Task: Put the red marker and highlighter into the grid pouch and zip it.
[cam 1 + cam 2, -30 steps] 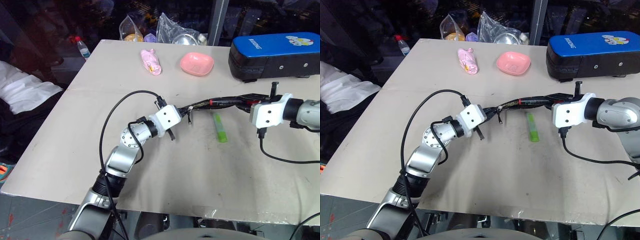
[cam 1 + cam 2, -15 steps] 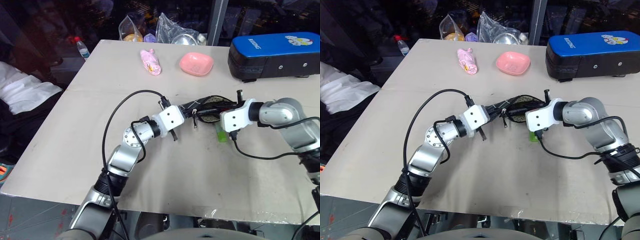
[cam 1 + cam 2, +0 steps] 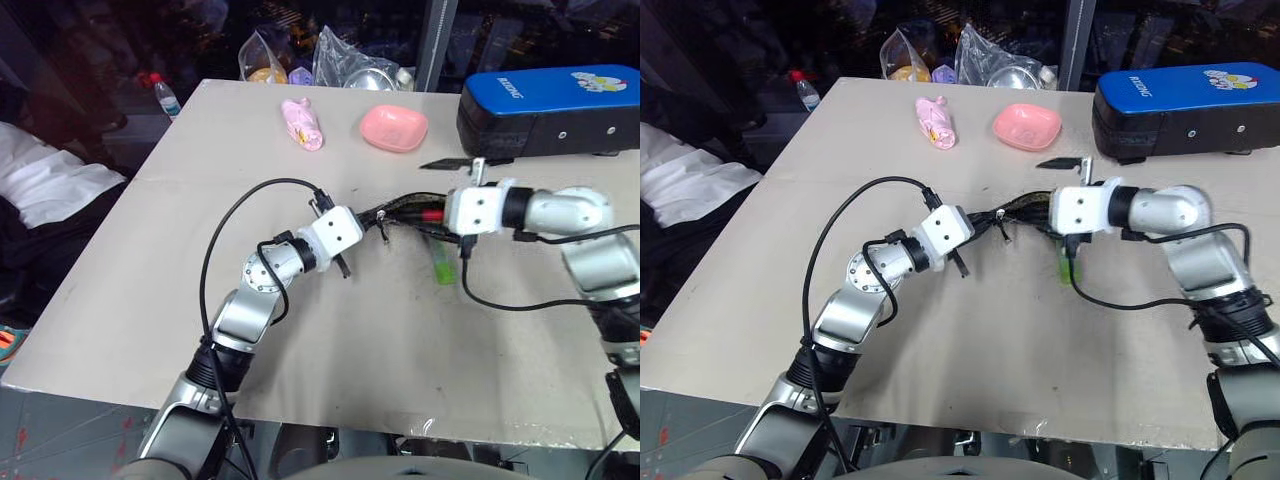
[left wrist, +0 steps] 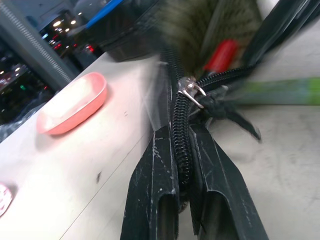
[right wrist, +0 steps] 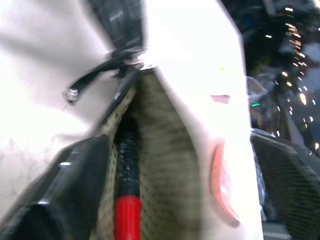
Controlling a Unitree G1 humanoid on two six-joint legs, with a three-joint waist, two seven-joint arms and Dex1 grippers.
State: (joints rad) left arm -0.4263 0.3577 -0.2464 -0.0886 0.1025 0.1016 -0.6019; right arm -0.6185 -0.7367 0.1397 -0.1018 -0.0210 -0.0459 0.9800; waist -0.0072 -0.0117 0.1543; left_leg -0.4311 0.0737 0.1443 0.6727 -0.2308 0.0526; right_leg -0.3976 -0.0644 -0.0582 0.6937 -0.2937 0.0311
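Table (image 3: 150,300) holds the same clutter as a second ago: big blue-and-black case (image 3: 550,95) far right, pink dish (image 3: 394,128) and pink wrapped item (image 3: 302,122) far centre; none of it has moved

Right arm has swung in from the right edge toward centre over the last second. Right gripper (image 3: 450,166) now hovers over the right end of the grid pouch (image 3: 405,212), and its jaws have sprung wide apart; the right wrist view shows the two fingers spread either side of the pouch mouth, closed on nothing

Left gripper (image 4: 181,145) has not shifted: pinched tight on the zipper edge at the pouch's left end, holding the pouch just above the table

Pouch mouth gapes open. Red marker (image 5: 127,210) lies inside it, red body against the mesh lining, also visible as a red tip (image 4: 220,54) past the zipper pull (image 4: 191,90)

Highlighter (image 3: 441,262) lies on the table just near-right of the pouch, partly under the right wrist

Reading: marker looks delivered, the freed claw is likely headed for the highlighter next; zipping not yet begun
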